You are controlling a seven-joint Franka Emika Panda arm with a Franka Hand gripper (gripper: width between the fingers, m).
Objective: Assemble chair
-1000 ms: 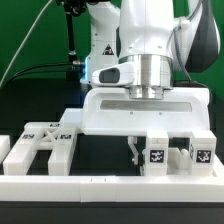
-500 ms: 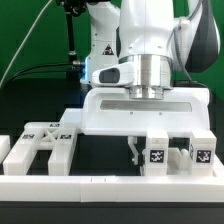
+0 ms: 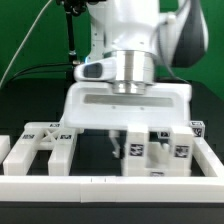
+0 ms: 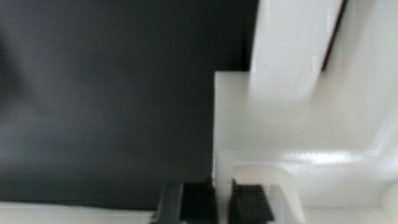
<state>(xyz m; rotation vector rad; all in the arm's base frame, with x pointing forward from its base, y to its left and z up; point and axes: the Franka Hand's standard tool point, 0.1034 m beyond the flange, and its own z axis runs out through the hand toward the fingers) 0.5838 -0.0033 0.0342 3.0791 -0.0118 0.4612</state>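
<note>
judging from how the parts lie, the chair assembly is taken to be at an early stage: no two parts are seen joined. the wide slotted frame (image 3: 130, 108) is found in the middle of the exterior view, directly under the wrist, above the black table (image 3: 95, 150) and behind the small tagged cubes (image 3: 137, 152), which are gathered from the middle toward the exterior view's right. whether the frame's lower edge rests on the table or is raised cannot be told. the gripper (image 3: 127, 147) is seen with its fingers (image 4: 192, 204) nearly together, and a thin white part is pinched between them. in the wrist view they are placed at the edge of a white part (image 4: 294, 120). a second part with crossed openings (image 3: 42, 143) is seen lying apart toward the exterior view's left, just behind the front border bar (image 3: 100, 183). all the joining is judged to be outstanding: the frame is to be seated, the cubes are to be fitted, and the crossed part is to be attached.
</note>
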